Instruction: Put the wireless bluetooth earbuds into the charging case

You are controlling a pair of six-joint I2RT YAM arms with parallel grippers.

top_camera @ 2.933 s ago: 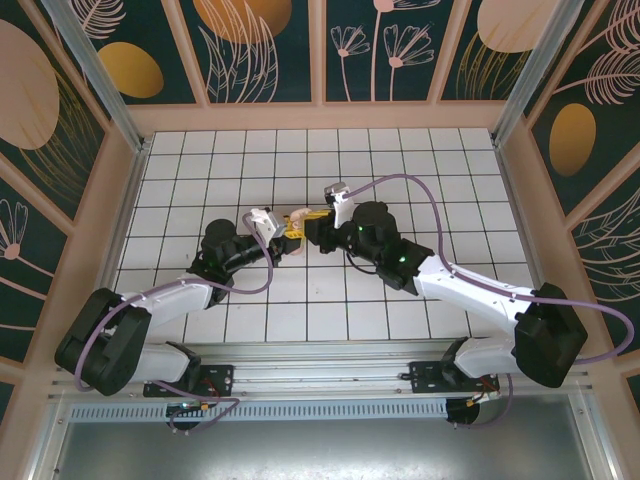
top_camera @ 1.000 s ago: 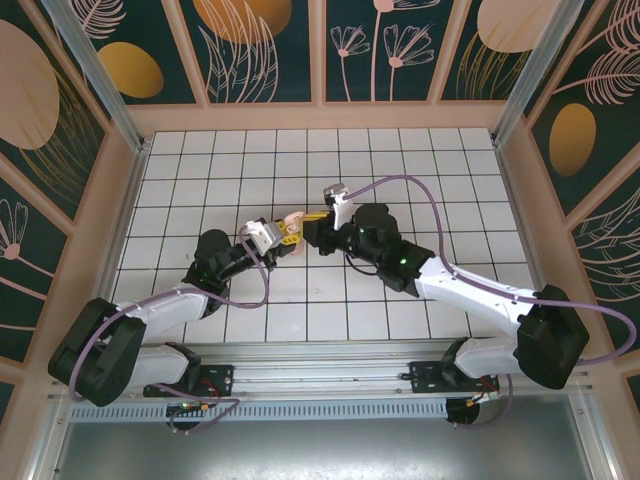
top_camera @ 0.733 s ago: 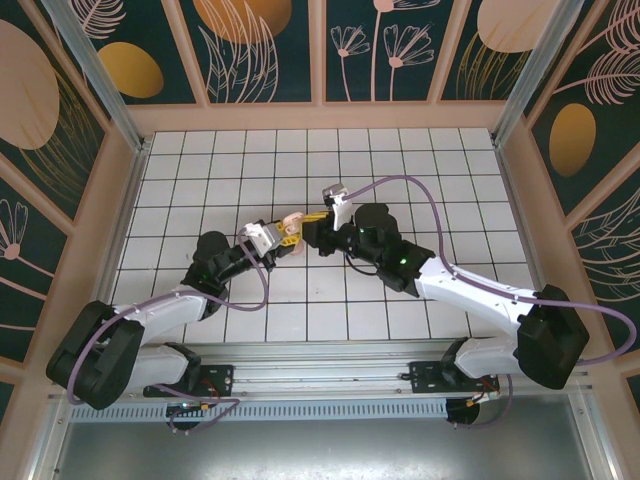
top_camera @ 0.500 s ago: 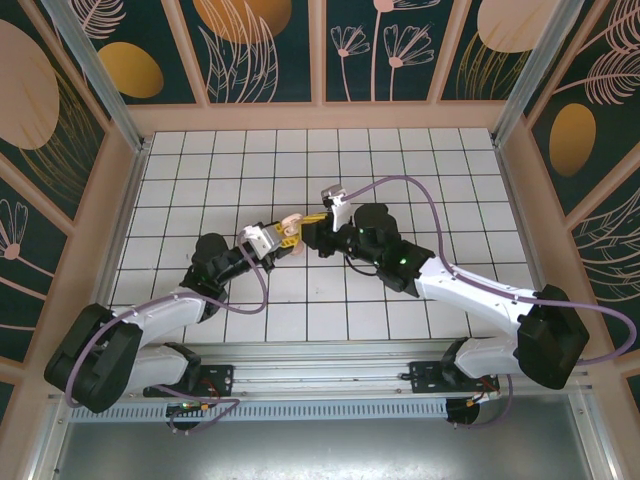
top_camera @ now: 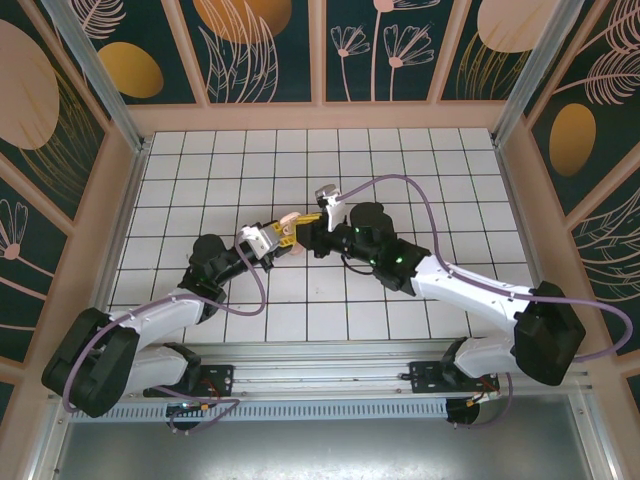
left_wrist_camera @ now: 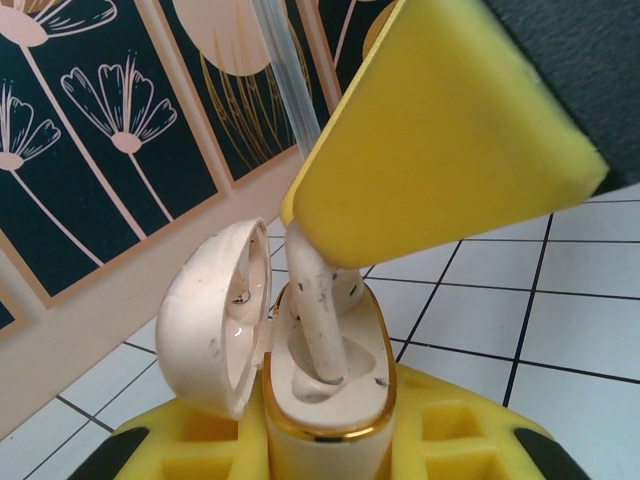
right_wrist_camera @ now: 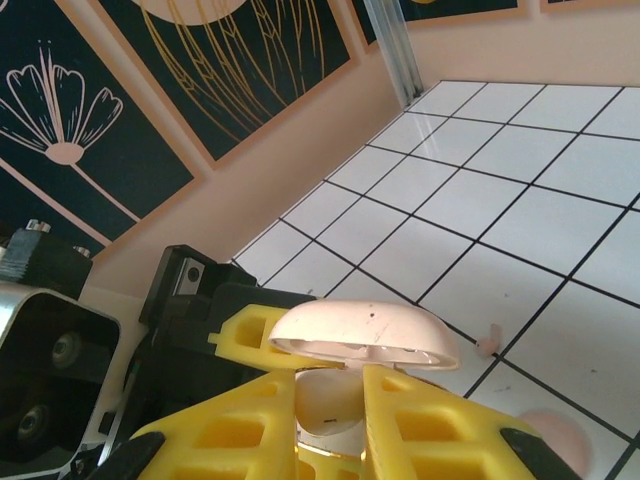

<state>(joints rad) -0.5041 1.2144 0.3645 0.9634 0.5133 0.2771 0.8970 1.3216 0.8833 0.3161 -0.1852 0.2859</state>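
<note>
My left gripper (top_camera: 282, 236) (left_wrist_camera: 330, 445) is shut on the charging case (left_wrist_camera: 335, 400) (top_camera: 293, 222), a pale pink shell with a gold rim, held upright above the tiles. Its lid (left_wrist_camera: 212, 318) (right_wrist_camera: 365, 335) stands hinged open to the left. My right gripper (top_camera: 311, 224) (right_wrist_camera: 335, 415) is shut on one earbud (right_wrist_camera: 335, 395) directly over the case. In the left wrist view the earbud's stem (left_wrist_camera: 322, 318) reaches down into a slot of the case, under a right yellow finger (left_wrist_camera: 440, 140). A tiny pink piece (right_wrist_camera: 488, 343), perhaps the other earbud, lies on a tile beyond.
The white tiled floor (top_camera: 400, 170) spreads on all sides of the two grippers, which meet near its middle. Beige walls with dark flower panels (top_camera: 265, 50) close it in at the back and sides. A faint pink blob (right_wrist_camera: 555, 432) lies on a near tile.
Both grippers have drifted slightly to the left together. Their grips on the case and the earbud are unchanged.
</note>
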